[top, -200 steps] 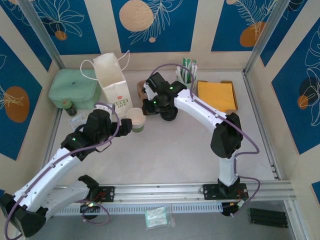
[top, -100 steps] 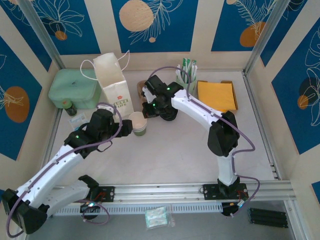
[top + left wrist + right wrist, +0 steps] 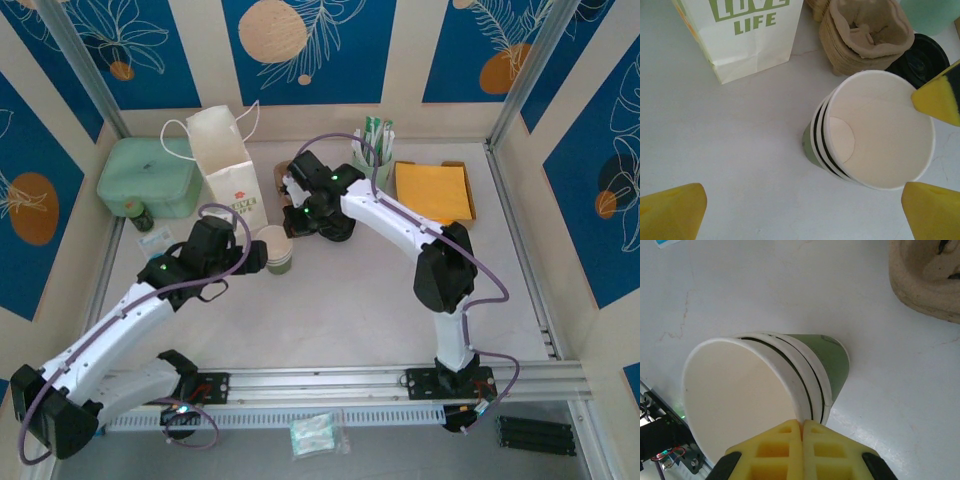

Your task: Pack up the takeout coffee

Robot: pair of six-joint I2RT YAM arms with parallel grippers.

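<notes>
At the middle of the bench (image 3: 350, 300), near the white paper bag (image 3: 228, 165), the left claw (image 3: 800, 215) has sunk slightly over the last second. It hangs spread wide with nothing in it, facing the stack of lidless cups (image 3: 875, 135). The right claw (image 3: 802, 427) has barely moved, clenched on nothing, tips right at the stack's rim. The stack has slid slightly toward the near edge. Black lids lie just behind the stack, beside the pulp carriers (image 3: 865, 30), partly hidden, ungripped. Likely both arms are clearing the lidless cups first. Coffee not picked, packing not begun.
</notes>
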